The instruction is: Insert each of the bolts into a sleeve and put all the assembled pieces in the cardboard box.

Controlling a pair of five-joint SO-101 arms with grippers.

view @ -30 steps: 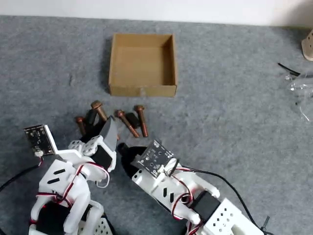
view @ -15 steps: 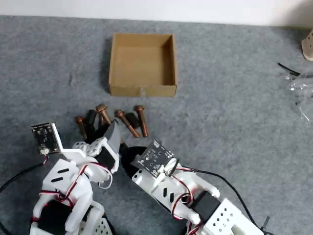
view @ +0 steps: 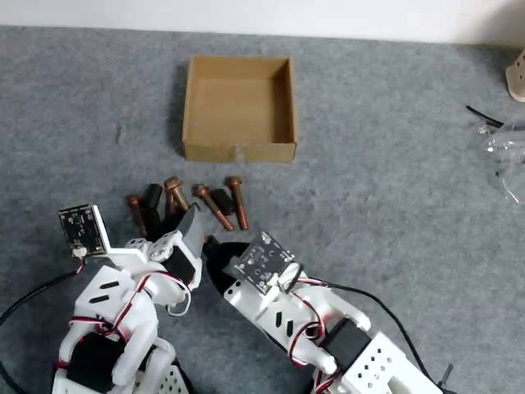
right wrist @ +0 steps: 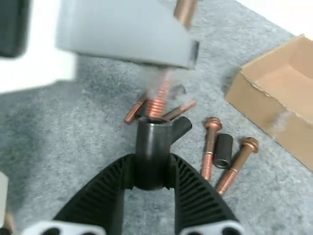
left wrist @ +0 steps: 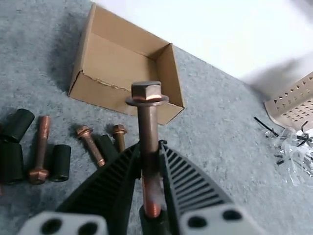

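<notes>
My left gripper is shut on a copper bolt, head up, threaded tip pointing down at a black sleeve. My right gripper is shut on that black sleeve, held upright with its mouth open. The bolt's threaded end sits right at the sleeve's mouth. In the high view the two grippers meet in front of the loose parts, the held bolt slanting up from the left gripper. The cardboard box stands farther back, nothing inside it.
Loose copper bolts and black sleeves lie on the grey carpet between the box and the arms. A clear plastic bag with thin black strips lies at the far right edge.
My left gripper has carried the bolt to the right and nearer, bringing its tip down to the sleeve. The right arm has barely shifted.
</notes>
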